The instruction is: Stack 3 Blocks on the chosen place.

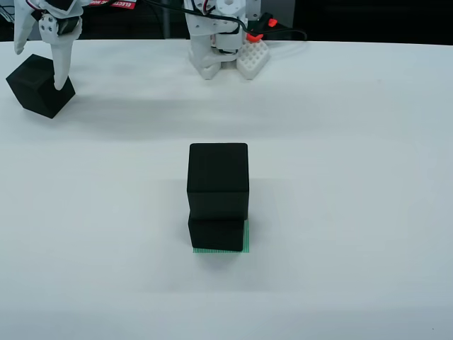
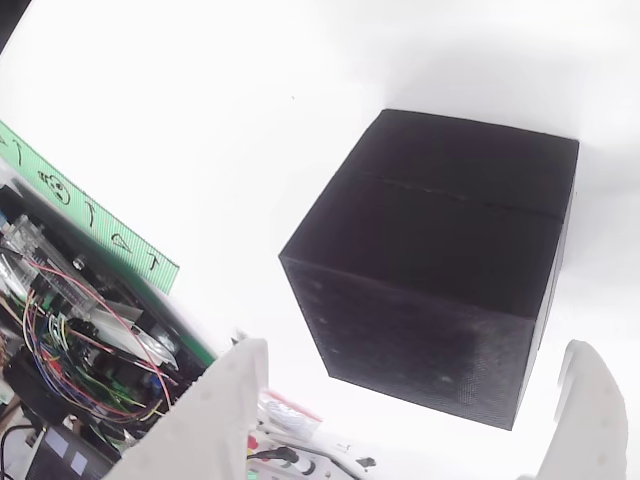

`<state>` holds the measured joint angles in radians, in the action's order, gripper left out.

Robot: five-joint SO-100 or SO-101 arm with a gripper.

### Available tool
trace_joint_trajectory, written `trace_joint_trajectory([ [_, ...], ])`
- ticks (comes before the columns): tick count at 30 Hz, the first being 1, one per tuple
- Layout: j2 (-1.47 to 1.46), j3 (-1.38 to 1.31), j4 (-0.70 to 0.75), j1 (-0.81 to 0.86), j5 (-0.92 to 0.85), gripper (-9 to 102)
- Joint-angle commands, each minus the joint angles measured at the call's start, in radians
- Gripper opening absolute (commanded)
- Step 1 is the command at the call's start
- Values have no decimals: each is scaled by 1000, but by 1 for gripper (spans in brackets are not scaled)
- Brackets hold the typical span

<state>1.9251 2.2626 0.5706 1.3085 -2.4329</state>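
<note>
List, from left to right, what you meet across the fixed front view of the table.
Loose black cube → gripper beside it → stack of two cubes on the green patch → white arm base.

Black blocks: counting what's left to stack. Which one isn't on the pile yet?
The lone block at the far left by the pincer; the other two sit stacked on the green patch.

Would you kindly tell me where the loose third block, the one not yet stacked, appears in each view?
View from the front: the loose block sits at the far left edge of the table, with the gripper around it.
View that rides on the gripper: the same block sits right of centre, between the open jaws.
Shared landmark: the white gripper fingers flanking it.
</note>
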Motion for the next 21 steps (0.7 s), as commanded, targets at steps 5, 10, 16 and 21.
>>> trace_joint_trajectory([
  [5,3,6,-31,29,-8,35],
  [10,3,14,-64,41,0,35],
  [16,3,28,-75,43,8,35],
  [21,17,46,-81,38,11,35],
])
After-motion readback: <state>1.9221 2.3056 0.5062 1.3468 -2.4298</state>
